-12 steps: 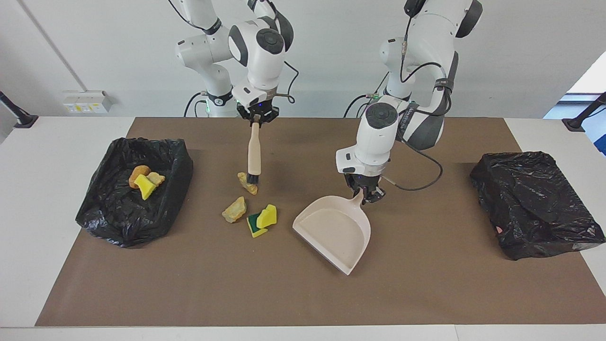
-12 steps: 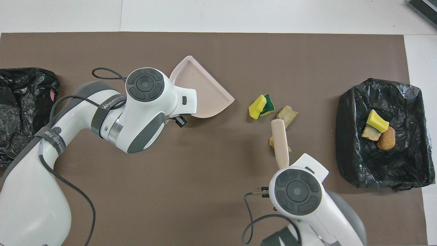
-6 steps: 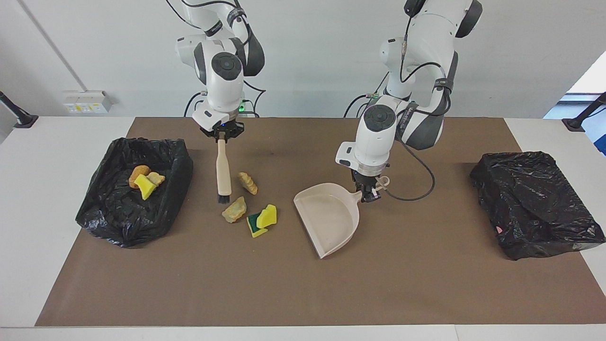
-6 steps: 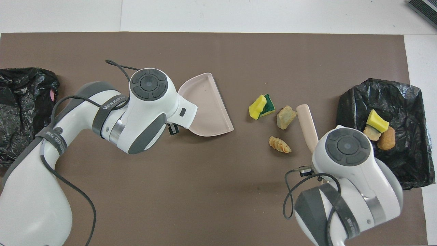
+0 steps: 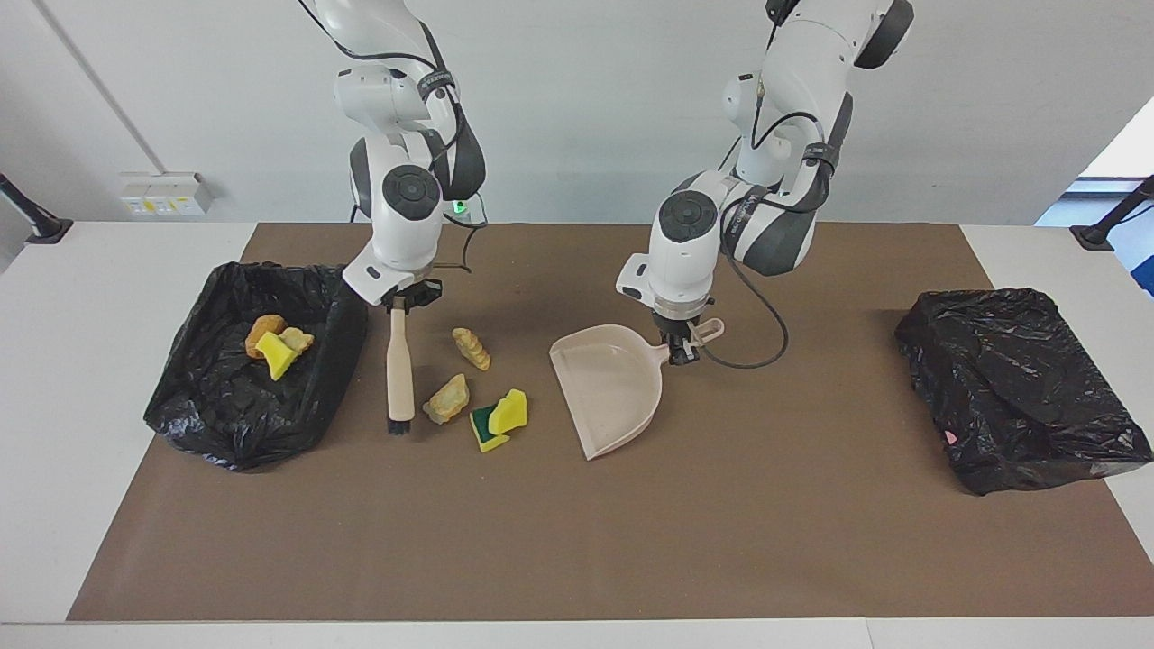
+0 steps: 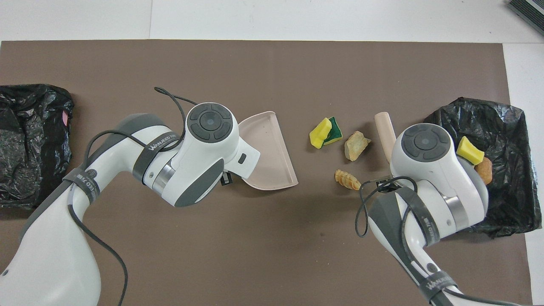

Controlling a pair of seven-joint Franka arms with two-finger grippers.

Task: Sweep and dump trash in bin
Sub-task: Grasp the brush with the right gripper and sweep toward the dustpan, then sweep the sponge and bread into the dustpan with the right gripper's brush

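Note:
My right gripper (image 5: 399, 303) is shut on the top of a beige brush (image 5: 395, 365), which also shows in the overhead view (image 6: 383, 127). The brush hangs upright, its black bristles low at the mat between the bin and a tan chunk (image 5: 447, 399). A ridged bread chunk (image 5: 471, 348) and a yellow-green sponge (image 5: 500, 418) lie beside it. My left gripper (image 5: 682, 347) is shut on the handle of the beige dustpan (image 5: 609, 388), whose open mouth faces the trash. Three more pieces (image 5: 275, 347) lie in the black-bagged bin (image 5: 225, 406).
A second black bag (image 5: 1019, 388) lies at the left arm's end of the table. The brown mat (image 5: 577, 541) covers most of the table. In the overhead view my right wrist covers part of the bin (image 6: 505, 127).
My right gripper carried the brush from the bread chunk toward the bin and farther from the robots. My left gripper turned the dustpan and brought it closer to the trash.

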